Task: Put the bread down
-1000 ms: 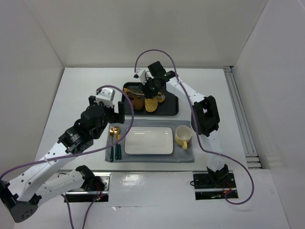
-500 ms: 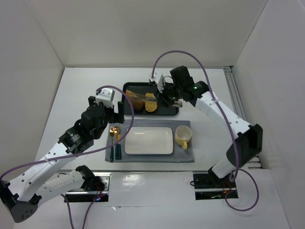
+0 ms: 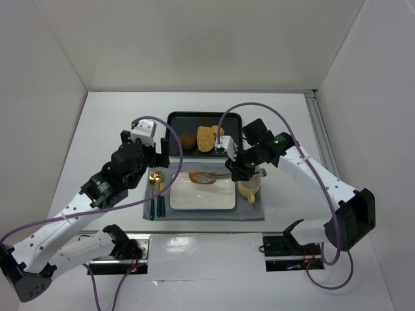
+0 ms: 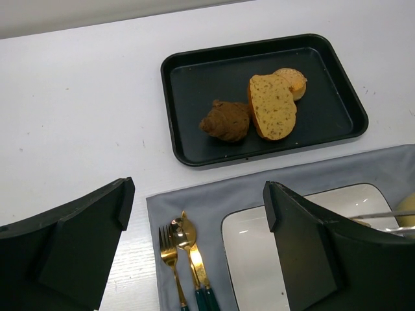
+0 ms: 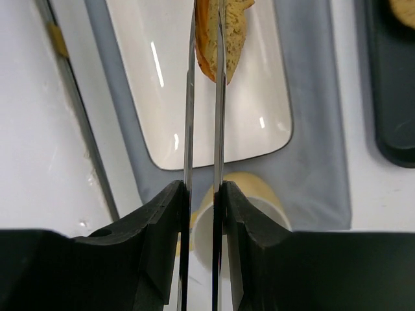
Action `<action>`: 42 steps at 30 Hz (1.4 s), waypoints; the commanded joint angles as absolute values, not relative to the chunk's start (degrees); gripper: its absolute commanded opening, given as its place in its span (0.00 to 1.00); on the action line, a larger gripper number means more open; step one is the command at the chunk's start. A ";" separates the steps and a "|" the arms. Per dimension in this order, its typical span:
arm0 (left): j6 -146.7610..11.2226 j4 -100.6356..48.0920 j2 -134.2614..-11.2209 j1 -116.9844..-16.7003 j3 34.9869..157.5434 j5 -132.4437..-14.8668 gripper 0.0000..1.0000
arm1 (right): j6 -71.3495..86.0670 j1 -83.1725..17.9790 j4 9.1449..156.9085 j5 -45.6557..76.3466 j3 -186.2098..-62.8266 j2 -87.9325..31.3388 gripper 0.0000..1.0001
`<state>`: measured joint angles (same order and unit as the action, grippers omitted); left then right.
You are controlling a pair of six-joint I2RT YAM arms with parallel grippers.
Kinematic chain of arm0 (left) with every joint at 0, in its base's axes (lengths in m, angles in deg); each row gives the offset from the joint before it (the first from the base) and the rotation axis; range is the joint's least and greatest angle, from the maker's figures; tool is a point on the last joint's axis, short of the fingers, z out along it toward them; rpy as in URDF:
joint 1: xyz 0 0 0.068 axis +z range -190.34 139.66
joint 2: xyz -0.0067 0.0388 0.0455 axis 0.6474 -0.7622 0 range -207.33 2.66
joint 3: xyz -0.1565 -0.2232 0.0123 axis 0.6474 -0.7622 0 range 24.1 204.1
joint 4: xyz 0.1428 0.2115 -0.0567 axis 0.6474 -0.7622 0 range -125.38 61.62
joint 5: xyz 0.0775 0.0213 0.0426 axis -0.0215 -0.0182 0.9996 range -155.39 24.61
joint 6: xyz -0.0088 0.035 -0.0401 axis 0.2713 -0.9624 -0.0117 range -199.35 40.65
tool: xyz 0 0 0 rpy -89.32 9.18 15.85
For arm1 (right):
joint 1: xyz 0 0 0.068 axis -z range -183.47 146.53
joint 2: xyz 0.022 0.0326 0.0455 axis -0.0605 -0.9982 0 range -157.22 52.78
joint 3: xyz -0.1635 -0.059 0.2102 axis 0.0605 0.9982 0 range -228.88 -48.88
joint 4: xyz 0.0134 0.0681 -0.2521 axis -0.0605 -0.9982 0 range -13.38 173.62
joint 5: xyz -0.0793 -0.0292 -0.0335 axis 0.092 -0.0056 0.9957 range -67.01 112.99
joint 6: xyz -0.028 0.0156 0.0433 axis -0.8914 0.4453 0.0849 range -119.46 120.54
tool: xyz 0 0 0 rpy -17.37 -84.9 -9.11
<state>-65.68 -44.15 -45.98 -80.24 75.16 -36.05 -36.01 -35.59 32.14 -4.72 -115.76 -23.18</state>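
Note:
The bread [image 3: 202,177] [image 5: 220,32], a small oval slice with an orange-brown crust, hangs just over the far part of the white plate [image 3: 201,199] [image 5: 259,110]. It is pinched between the two thin blades of metal tongs [image 5: 189,116]. My right gripper [image 3: 241,170] [image 5: 203,188] is shut on those tongs, right of the plate. My left gripper [image 3: 167,150] [image 4: 194,201] stands open and empty above the placemat's left end, near the cutlery [image 4: 185,249].
The black tray [image 3: 178,118] [image 4: 194,71] behind the plate holds a larger pale slice [image 4: 272,107], a small round bun [image 4: 292,79] and a dark brown pastry [image 4: 225,121]. A yellow cup [image 3: 249,188] [image 5: 259,188] stands right of the plate on the grey placemat [image 3: 201,214].
My right arm has swung from the tray toward me, carrying the bread in the tongs to above the plate. The left arm has not moved.

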 commanded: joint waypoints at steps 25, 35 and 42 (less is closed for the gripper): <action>-65.73 -41.21 -45.76 -80.42 74.81 -36.13 1.00 | -37.16 -38.19 26.14 -6.63 -117.26 -24.13 0.63; -65.73 -41.21 -45.76 -80.42 74.81 -36.65 1.00 | -35.40 -36.44 24.91 -4.35 -126.03 -16.66 0.61; -65.73 -41.21 -45.76 -80.42 74.81 -37.18 1.00 | -29.00 -25.11 41.49 4.79 -117.89 -6.91 0.58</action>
